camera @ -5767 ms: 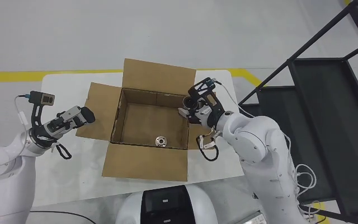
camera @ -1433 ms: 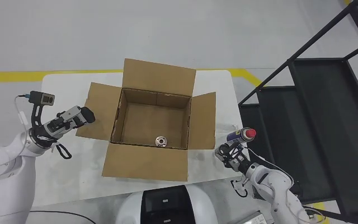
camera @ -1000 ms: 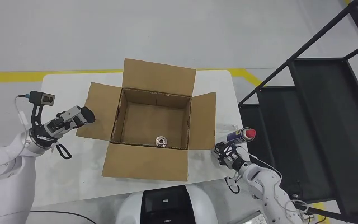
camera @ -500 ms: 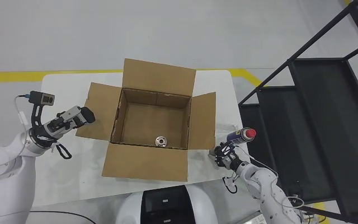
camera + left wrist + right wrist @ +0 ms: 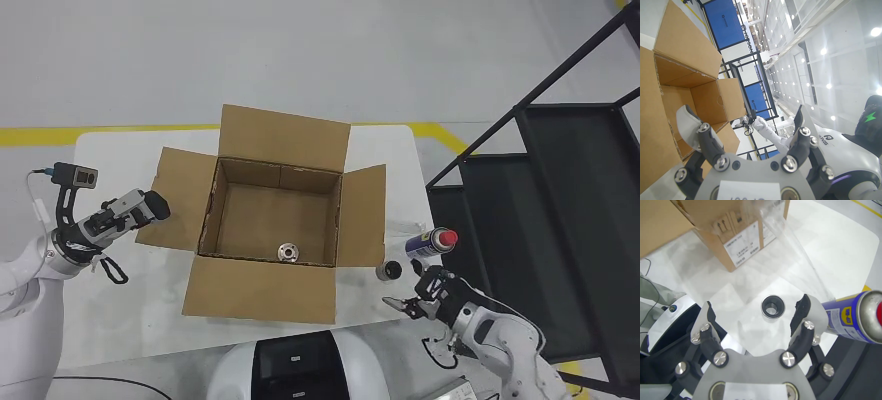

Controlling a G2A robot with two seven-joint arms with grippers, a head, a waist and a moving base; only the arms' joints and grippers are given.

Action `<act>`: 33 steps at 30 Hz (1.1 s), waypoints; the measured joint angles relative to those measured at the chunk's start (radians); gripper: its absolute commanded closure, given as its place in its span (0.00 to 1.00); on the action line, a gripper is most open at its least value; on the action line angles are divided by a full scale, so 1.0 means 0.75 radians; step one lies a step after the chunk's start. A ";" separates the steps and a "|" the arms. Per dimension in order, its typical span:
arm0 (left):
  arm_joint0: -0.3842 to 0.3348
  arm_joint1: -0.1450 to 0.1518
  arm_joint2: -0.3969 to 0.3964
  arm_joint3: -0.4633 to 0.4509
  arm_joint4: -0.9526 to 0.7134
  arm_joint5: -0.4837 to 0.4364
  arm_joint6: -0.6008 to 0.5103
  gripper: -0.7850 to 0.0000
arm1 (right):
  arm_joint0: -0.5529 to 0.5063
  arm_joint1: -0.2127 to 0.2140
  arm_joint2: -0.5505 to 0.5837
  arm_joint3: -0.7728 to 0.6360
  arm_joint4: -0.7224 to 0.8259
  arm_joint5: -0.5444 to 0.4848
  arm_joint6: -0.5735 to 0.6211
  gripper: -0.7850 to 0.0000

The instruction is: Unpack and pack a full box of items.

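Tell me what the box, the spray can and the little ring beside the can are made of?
The box: brown corrugated cardboard, matte; wavy layers show along its cut edges. The spray can: probably metal, with a shiny silvery domed top and glossy blue printed side. The little ring: dull black inside, bright silvery rim; maybe metal or plastic.

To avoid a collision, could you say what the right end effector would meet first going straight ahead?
Probably the small black ring on the table, straight ahead of the open right end effector, though depth is unclear.
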State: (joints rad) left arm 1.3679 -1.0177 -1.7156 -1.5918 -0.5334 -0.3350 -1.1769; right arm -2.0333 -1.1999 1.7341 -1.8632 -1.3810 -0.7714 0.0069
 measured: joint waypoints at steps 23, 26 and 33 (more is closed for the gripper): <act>0.000 0.000 0.000 0.000 0.000 0.000 0.000 0.00 | -0.149 0.033 0.111 -0.585 0.653 0.093 0.504 0.00; 0.000 0.000 0.000 0.000 0.000 0.000 0.000 0.00 | -0.148 0.034 0.113 -0.580 0.667 0.100 0.510 0.00; 0.000 0.000 0.000 0.000 0.000 0.000 0.000 0.00 | -0.148 0.033 0.113 -0.581 0.664 0.099 0.509 0.00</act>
State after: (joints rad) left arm 1.3679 -1.0177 -1.7156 -1.5918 -0.5334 -0.3350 -1.1769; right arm -2.1446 -1.1748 1.8186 -2.2988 -0.8827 -0.6974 0.3884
